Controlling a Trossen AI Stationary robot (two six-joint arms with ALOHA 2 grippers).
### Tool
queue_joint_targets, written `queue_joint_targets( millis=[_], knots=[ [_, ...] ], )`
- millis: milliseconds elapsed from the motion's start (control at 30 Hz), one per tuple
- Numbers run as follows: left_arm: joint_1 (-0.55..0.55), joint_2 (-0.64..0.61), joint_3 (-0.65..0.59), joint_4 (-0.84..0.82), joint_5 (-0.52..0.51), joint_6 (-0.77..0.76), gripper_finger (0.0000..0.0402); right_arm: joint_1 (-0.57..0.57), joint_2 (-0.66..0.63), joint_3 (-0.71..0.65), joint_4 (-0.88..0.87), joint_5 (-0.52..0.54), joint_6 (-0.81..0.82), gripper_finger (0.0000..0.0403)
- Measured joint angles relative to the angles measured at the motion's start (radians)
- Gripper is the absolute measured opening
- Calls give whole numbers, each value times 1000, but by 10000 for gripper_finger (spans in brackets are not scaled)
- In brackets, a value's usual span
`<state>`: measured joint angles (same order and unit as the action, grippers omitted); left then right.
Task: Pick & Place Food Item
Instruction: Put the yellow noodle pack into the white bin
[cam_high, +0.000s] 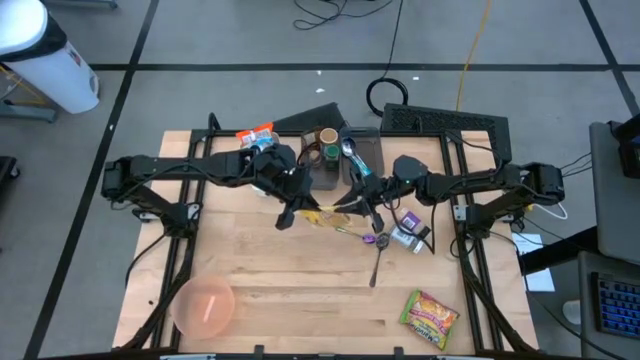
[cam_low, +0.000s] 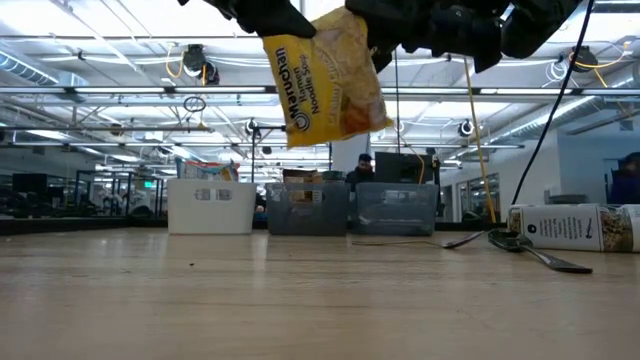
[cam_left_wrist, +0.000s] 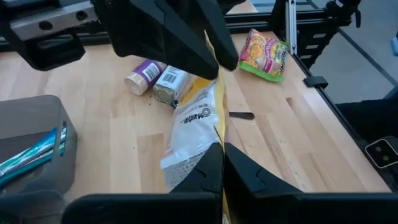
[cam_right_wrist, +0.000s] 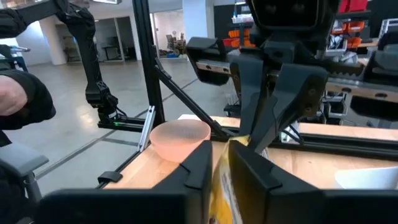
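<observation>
Left pincer (cam_high: 300, 203): mine, clamped tight on one edge of the yellow noodle packet (cam_low: 325, 75), over the middle of the tabletop (cam_high: 290, 290).
Right pincer (cam_high: 362, 200): mine too, fingers narrow with the packet's other edge between them; it faces my left pincer at close range.
Yellow noodle packet: hanging in the air between my two pincers, tilted, clear of the wood; in the low view it hangs well above the surface.
Pink bowl (cam_high: 203, 306): near corner on my left side, well apart from the packet.
Green and pink snack bag (cam_high: 429, 317): near edge on my right side.
Purple-capped spice jar (cam_left_wrist: 143, 74): lying on its side, just beside a second labelled jar (cam_left_wrist: 168, 84).
Spoon (cam_high: 376, 262): flat on the wood, below my right pincer.
Grey bins (cam_high: 340, 160): at the far edge.
</observation>
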<state>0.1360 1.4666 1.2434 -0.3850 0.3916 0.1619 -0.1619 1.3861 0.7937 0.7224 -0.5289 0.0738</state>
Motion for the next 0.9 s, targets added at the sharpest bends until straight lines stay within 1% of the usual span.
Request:
queue_joint_targets(
  millis=[133, 300, 433, 533, 633, 900],
  knots=[
    [5, 0, 6, -40, -14, 0, 1, 0, -1, 0, 10, 2, 0, 92],
    [24, 0, 79, -219, -91, 16, 1, -15, -1, 0, 9, 3, 0, 155],
    [54, 0, 154, -372, -114, 33, 1, -37, -1, 0, 7, 3, 0, 187],
    [84, -9, 204, -464, -152, 66, 1, -60, -1, 0, 7, 3, 11, 199],
    [131, -29, 216, -516, -195, 88, 0, -84, -1, 0, -3, 3, 21, 203],
    [305, -97, 217, -569, -201, 100, 0, -119, -1, 0, -37, 3, 18, 194]
  ],
)
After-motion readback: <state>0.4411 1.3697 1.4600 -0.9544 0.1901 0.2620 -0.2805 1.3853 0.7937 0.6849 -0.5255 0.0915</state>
